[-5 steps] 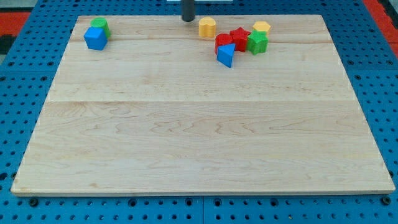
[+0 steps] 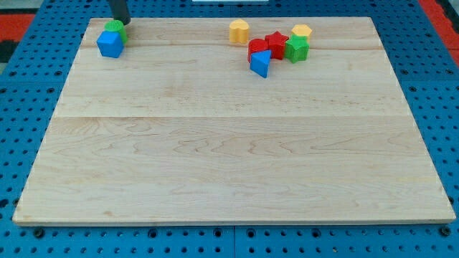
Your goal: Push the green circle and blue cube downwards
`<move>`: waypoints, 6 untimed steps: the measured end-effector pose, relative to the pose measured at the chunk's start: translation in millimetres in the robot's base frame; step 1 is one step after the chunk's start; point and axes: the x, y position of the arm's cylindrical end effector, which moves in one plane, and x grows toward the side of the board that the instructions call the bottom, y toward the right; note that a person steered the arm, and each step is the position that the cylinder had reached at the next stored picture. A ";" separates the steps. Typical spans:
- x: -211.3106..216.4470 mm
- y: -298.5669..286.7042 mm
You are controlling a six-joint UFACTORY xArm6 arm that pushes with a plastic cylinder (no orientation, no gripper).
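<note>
The green circle sits at the board's top left corner, touching the blue cube just below it. My tip is at the view's top left, right behind the green circle's upper right edge, very close to it or touching it.
A cluster at the top right holds a yellow block, a red block, a red star, a green star-like block, a second yellow block and a blue triangular block. The wooden board lies on blue pegboard.
My tip has moved left along the board's top edge, from near the yellow block to the green circle. No block has moved.
</note>
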 end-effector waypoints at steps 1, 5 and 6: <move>17.2 -0.1; 95.1 -10.8; 120.3 -10.8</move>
